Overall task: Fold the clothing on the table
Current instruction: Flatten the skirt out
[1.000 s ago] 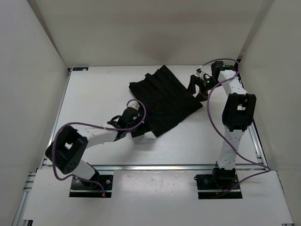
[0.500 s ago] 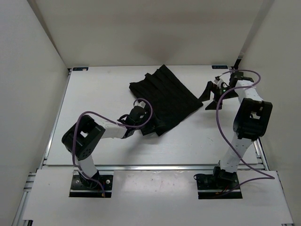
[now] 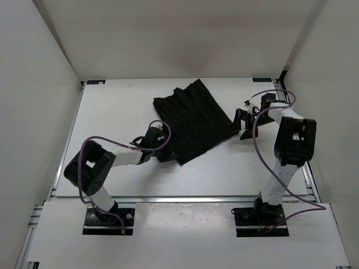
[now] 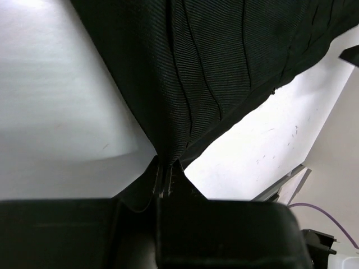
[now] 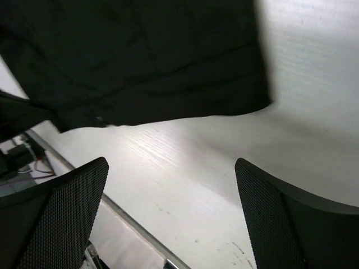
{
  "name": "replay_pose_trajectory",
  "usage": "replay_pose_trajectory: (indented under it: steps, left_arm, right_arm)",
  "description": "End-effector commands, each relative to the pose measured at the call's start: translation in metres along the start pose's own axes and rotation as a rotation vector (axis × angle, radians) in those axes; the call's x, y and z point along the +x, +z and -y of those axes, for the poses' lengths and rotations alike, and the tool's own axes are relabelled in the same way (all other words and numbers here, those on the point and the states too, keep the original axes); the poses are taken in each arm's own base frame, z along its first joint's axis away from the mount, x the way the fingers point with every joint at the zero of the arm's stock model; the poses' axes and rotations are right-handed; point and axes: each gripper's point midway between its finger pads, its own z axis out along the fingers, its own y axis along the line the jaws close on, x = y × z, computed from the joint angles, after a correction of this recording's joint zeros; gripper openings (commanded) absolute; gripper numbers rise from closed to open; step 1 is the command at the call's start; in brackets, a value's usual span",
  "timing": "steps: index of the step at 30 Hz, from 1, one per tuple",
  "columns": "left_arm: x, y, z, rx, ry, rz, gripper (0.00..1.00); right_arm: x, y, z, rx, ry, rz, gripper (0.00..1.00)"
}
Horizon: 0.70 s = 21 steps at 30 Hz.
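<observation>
We note left pincer [image 3: 164,153] clenched on clothing [image 3: 193,119] at its 7 o'clock edge; right pincer [image 3: 241,121] released, just beside its 3 o'clock corner.

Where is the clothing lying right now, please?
In the top view, the clothing lies on the table, between both arms, its near corner pinched by the left end effector.

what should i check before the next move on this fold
1. left jaws shut on the clothing's near edge: ok
2. right jaws open: ok
3. right jaws around the clothing's edge: not ok, only bare table between them
4. clothing spread flat on the table: ok
5. how many layers the left jaws hold: cannot tell
</observation>
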Motion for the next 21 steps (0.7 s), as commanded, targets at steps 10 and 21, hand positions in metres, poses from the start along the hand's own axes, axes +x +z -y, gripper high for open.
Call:
replay_pose_trajectory:
  steps: [10, 21]
  left_arm:
    - [0.008, -0.027, -0.018, -0.043, 0.013, -0.007, 0.01]
    - [0.015, -0.035, -0.031, -0.071, -0.010, -0.019, 0.03]
  right_arm:
    - [-0.009, 0.018, 0.033, 0.162, -0.126, 0.061, 0.98]
    - [-0.007, 0.045, 0.019, 0.179, -0.241, 0.009, 0.73]
